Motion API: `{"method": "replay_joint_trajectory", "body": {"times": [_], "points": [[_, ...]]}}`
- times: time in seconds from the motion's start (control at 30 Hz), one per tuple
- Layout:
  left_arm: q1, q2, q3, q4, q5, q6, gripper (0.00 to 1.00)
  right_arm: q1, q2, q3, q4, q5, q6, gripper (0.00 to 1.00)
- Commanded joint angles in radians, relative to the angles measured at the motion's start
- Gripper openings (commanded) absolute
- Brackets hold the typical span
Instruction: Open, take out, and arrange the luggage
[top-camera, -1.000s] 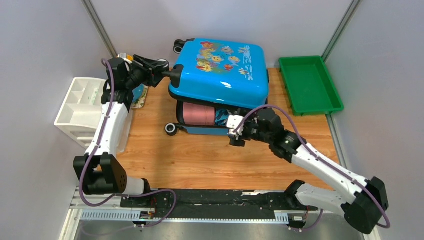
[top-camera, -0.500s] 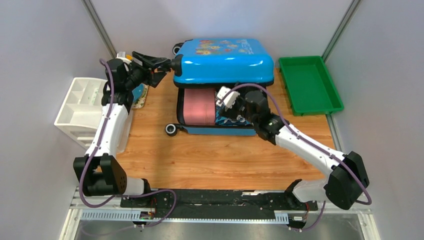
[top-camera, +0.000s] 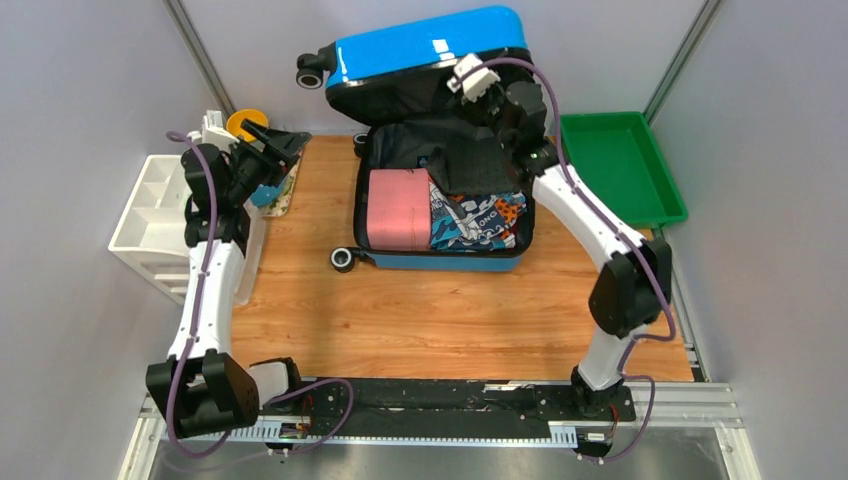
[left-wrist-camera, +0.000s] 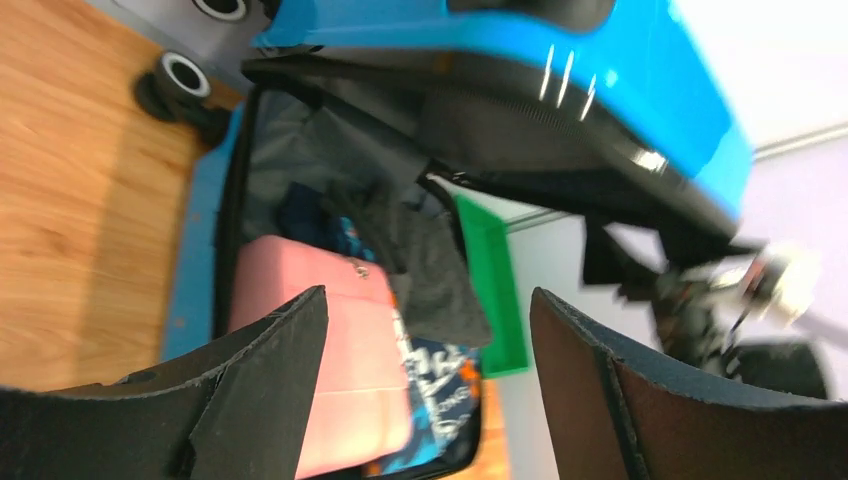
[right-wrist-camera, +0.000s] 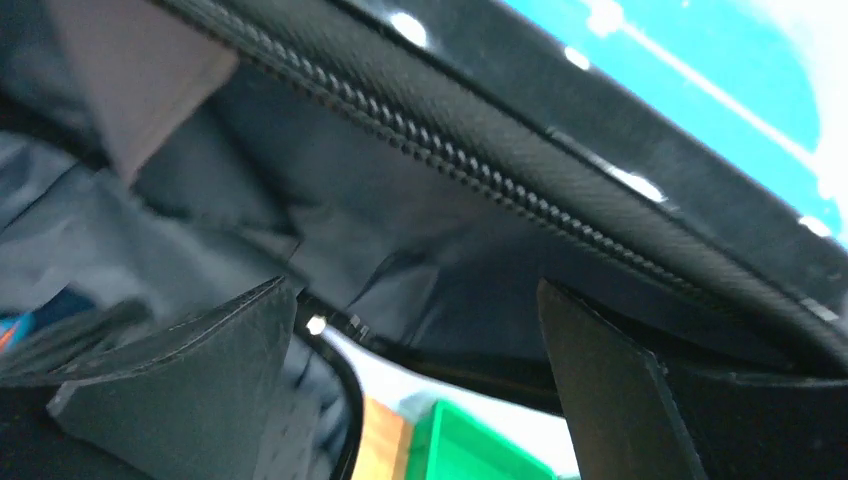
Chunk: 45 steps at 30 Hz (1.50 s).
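Note:
The bright-blue luggage (top-camera: 430, 50) lies open in the middle of the wooden table, its lid tilted up at the back. Its lower shell (top-camera: 445, 262) holds a pink pouch (top-camera: 398, 210), a patterned cloth (top-camera: 478, 220) and a dark grey cloth (top-camera: 470, 160). My right gripper (top-camera: 470, 75) is open, up against the lid's front rim. In the right wrist view the zipped rim (right-wrist-camera: 500, 190) runs just above the right gripper (right-wrist-camera: 415, 380). My left gripper (top-camera: 272, 145) is open, left of the case and apart from it. In the left wrist view nothing sits within the left gripper (left-wrist-camera: 430, 390), and the pouch (left-wrist-camera: 320, 330) lies beyond it.
A white compartmented organiser (top-camera: 160, 215) stands at the left edge, with a yellow bowl (top-camera: 243, 124) behind it. A green tray (top-camera: 615, 170) lies at the back right. Grey walls close in on three sides. The luggage's black wheels (top-camera: 343, 259) point left.
The lid has swung from nearly shut to raised. My right arm rose to the back with the lid's rim. My left gripper drew back left off the lid. Both jaws widened.

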Motion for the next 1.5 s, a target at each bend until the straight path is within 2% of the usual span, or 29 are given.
{"method": "replay_joint_trajectory", "body": {"times": [0.0, 0.03, 0.13, 0.17, 0.27, 0.33, 0.47, 0.63, 0.73, 0.87, 0.93, 1.03, 1.2, 1.33, 1.47], "points": [[0.004, -0.070, -0.009, -0.096, -0.031, 0.314, 0.82, -0.068, 0.176, 0.291, 0.048, 0.002, 0.020, 1.00], [0.004, -0.071, -0.009, -0.116, -0.023, 0.350, 0.82, -0.075, 0.243, 0.384, 0.045, 0.000, 0.015, 1.00], [0.004, -0.056, -0.009, -0.198, 0.029, 0.486, 0.82, -0.103, 0.369, 0.524, 0.026, 0.005, 0.004, 1.00], [0.004, -0.044, 0.011, -0.282, 0.038, 0.514, 0.83, -0.111, 0.398, 0.626, -0.004, 0.005, 0.004, 1.00], [0.004, 0.010, 0.048, -0.422, 0.063, 0.621, 0.83, -0.138, 0.501, 0.781, -0.053, 0.017, 0.004, 1.00], [0.001, 0.037, 0.058, -0.462, 0.089, 0.689, 0.83, -0.155, 0.544, 0.822, -0.066, 0.029, 0.004, 1.00], [-0.010, 0.134, 0.071, -0.498, 0.152, 0.744, 0.84, -0.178, 0.532, 0.759, -0.044, 0.026, 0.016, 1.00], [-0.114, 0.235, 0.086, -0.383, 0.074, 0.793, 0.84, -0.195, 0.486, 0.612, -0.017, 0.005, 0.001, 1.00], [-0.164, 0.322, 0.126, -0.311, 0.054, 0.780, 0.85, -0.210, 0.505, 0.632, -0.023, 0.023, 0.015, 1.00], [-0.214, 0.452, 0.236, -0.321, -0.026, 0.793, 0.85, -0.226, 0.526, 0.668, -0.021, 0.029, 0.024, 1.00], [-0.223, 0.514, 0.270, -0.328, -0.017, 0.786, 0.85, -0.230, 0.532, 0.673, -0.021, 0.020, 0.021, 1.00], [-0.256, 0.565, 0.305, -0.347, -0.028, 0.804, 0.79, -0.234, 0.544, 0.681, -0.020, 0.008, 0.010, 1.00], [-0.303, 0.616, 0.328, -0.438, -0.071, 0.876, 0.61, -0.240, 0.586, 0.750, -0.014, 0.005, -0.006, 1.00], [-0.326, 0.627, 0.304, -0.513, -0.086, 0.927, 0.58, -0.243, 0.588, 0.744, -0.008, -0.004, -0.008, 1.00], [-0.326, 0.604, 0.220, -0.521, -0.103, 0.928, 0.60, -0.241, 0.575, 0.731, -0.012, -0.011, 0.000, 1.00]]}}
